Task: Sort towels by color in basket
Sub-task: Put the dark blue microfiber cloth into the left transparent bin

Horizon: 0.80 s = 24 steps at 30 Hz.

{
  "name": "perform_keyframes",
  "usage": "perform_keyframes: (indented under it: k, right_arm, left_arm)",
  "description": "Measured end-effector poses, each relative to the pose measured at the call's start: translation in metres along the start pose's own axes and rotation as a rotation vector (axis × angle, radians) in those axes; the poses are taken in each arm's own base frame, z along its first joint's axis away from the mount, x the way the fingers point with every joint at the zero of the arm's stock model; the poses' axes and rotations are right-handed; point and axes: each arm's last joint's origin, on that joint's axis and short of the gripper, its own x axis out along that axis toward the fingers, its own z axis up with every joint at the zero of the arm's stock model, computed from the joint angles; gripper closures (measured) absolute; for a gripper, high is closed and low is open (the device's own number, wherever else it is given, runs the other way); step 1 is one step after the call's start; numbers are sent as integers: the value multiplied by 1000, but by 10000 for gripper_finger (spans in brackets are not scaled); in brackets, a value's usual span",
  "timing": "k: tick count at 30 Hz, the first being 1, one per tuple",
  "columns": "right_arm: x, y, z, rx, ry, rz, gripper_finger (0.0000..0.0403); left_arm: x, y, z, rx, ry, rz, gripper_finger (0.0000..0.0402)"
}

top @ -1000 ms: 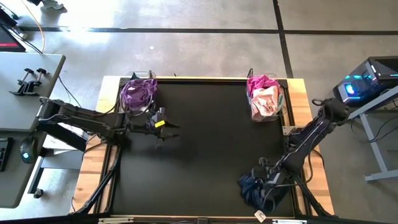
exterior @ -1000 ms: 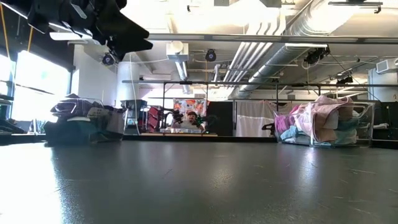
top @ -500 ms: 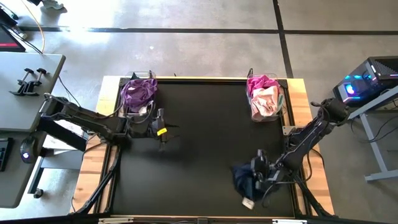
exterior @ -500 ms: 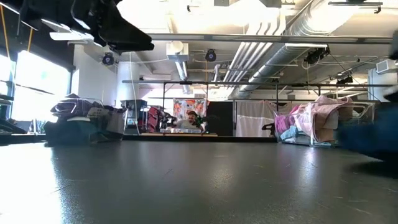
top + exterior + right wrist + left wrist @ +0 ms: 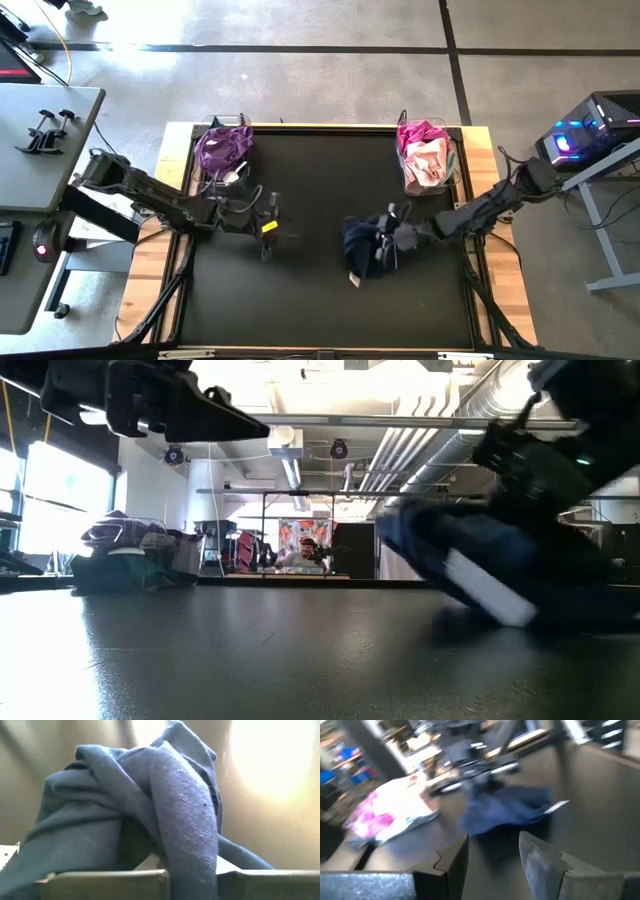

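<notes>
Two baskets already hold cloths: purple (image 5: 222,148) at the tabletop's far-left corner, pink ones (image 5: 427,158) far right. Left gripper (image 5: 266,226) hovers mid-left, fingers apart, empty. Right gripper (image 5: 388,232) is clamped on the navy towel (image 5: 361,245) near the centre, unsorted yet.

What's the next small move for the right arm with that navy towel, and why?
Probably keep carrying it left toward the basket with purple towels. The right gripper is shut on the navy towel at mid-table, the basket of pink towels looks like the wrong colour group, and the left gripper waits open nearby, so a handover also seems possible.
</notes>
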Motion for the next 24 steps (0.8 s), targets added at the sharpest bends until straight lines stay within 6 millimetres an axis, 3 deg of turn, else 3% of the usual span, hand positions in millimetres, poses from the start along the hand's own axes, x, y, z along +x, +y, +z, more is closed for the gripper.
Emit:
perform_keyframes:
  k: [6, 10, 17, 24]
  right_arm:
    - [15, -14, 45, -30, -127, -23, 398]
    - [29, -22, 65, 13, -194, -58, 398]
    - [71, -32, 68, 113, -230, 15, 396]
    - [112, -26, 65, 118, -183, -23, 353]
  left_arm:
    - [21, -10, -4, -11, -134, -87, 235]
    - [36, -10, 1, -39, -161, -5, 216]
    - [64, -7, 17, 239, -138, 117, 173]
    - [83, -6, 3, 126, 43, 269, 163]
